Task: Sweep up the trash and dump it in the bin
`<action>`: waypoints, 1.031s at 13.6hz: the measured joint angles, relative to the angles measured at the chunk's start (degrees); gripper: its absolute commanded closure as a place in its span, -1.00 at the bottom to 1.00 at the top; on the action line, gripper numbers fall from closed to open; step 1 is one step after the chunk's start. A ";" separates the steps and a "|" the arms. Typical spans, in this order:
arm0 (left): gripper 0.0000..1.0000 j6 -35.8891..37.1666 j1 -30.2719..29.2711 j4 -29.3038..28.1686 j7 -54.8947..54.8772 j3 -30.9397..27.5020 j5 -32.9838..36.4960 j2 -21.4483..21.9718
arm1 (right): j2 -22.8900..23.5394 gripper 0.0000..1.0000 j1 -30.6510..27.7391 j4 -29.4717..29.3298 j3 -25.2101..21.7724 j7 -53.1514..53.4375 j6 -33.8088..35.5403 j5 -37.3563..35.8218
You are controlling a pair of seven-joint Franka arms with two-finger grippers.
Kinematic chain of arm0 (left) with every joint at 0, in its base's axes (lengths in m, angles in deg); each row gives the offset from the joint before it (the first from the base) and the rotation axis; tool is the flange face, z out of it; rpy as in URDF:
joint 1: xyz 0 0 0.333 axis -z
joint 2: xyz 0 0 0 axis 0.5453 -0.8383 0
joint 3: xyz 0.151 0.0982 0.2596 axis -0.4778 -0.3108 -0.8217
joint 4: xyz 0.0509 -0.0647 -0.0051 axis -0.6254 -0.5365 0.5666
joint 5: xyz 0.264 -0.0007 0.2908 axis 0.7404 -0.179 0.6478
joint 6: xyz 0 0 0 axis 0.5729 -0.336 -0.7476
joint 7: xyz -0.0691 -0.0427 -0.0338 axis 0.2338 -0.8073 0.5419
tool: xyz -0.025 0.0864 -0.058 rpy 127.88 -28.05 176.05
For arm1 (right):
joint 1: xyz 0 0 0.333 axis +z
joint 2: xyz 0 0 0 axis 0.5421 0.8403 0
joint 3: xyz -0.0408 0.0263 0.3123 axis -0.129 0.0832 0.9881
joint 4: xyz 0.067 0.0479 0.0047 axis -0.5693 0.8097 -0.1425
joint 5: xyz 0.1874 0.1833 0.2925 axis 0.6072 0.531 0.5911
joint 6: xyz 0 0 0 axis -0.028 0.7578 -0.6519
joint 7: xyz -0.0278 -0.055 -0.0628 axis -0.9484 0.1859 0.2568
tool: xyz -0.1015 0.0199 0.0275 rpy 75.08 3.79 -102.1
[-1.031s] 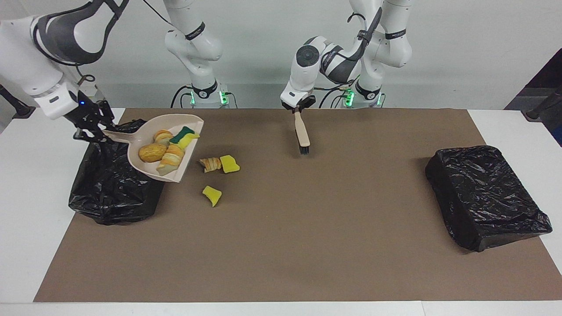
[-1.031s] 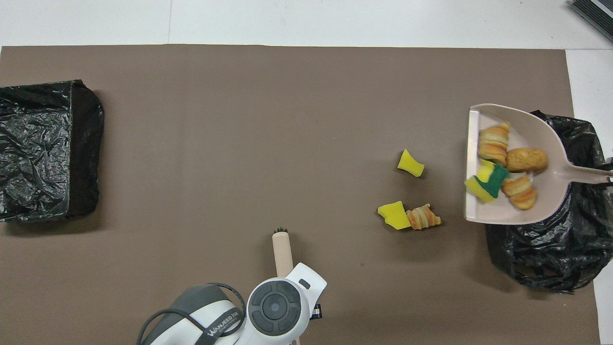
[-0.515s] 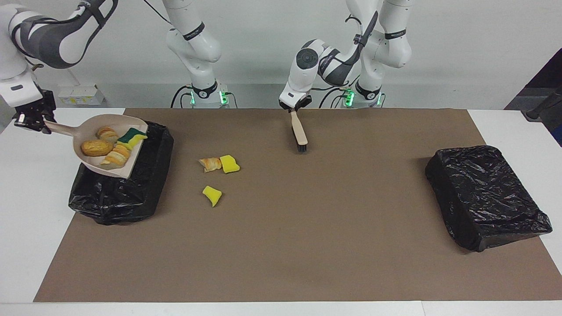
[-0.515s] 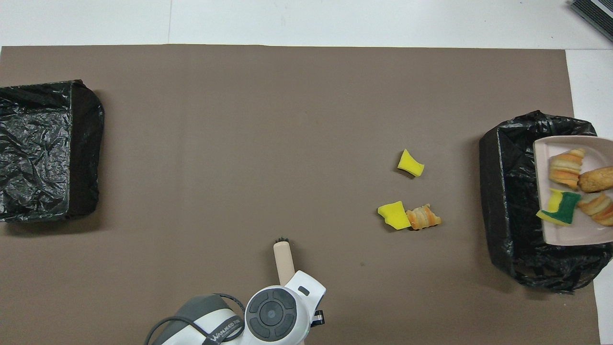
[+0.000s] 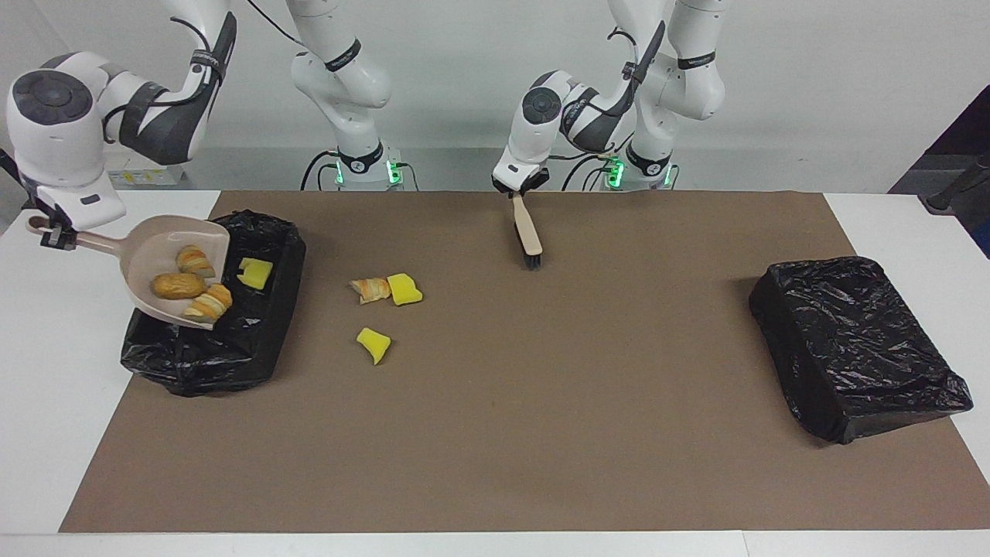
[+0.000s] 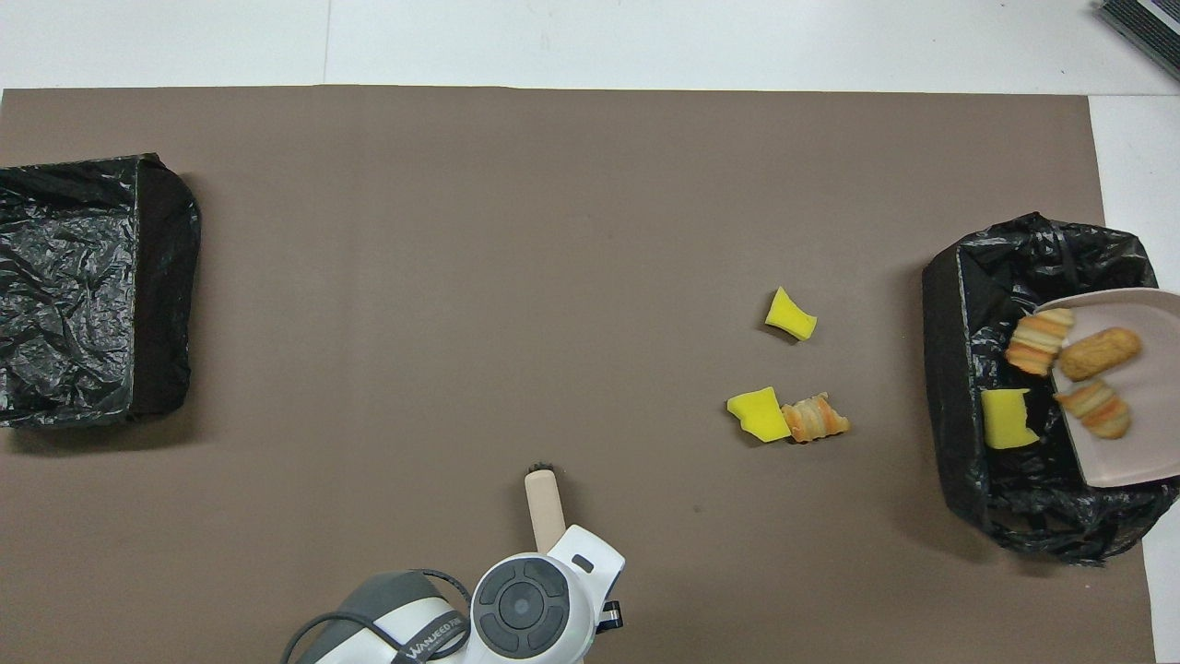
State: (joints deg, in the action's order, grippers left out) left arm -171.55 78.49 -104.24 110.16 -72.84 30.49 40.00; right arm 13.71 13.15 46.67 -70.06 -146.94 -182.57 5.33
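Right pincer [image 5: 56, 232] tilting dustpan [image 5: 147, 247] (bread aboard) over bin [image 5: 263, 340], left pincer [image 5: 520, 192] gripping brush [image 5: 528, 232]

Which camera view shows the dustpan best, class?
The facing view: the whole dustpan shows, tilted over the bin, its handle in the shut right gripper. The overhead view cuts it off at the frame's edge, handle and gripper unseen.

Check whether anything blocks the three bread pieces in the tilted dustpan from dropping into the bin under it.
Nothing visible does. The right pincer holds the dustpan tilted over the open black-lined bin; the bread pieces sit at its lowered lip, with only the bin's open mouth and a fallen yellow sponge piece below.
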 measured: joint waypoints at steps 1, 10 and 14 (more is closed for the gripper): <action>0.85 0.00 0.00 -0.01 0.00 -0.01 0.00 0.00 | -0.33 1.00 -0.04 0.40 -0.02 0.01 -0.01 -1.10; -1.00 6.10 -2.04 3.22 -0.26 -1.38 -0.08 0.88 | -5.43 1.00 0.00 -12.03 4.86 -5.21 15.36 -1.28; -1.00 14.95 -10.07 8.54 -0.40 -1.79 0.15 2.55 | -7.72 1.00 0.03 -14.42 7.56 4.81 19.31 7.91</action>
State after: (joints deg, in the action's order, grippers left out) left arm -156.60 68.42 -95.69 109.77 -74.63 30.64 42.55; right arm 5.99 13.18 32.25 -62.50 -142.13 -163.25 13.24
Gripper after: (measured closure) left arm 0.000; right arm 0.674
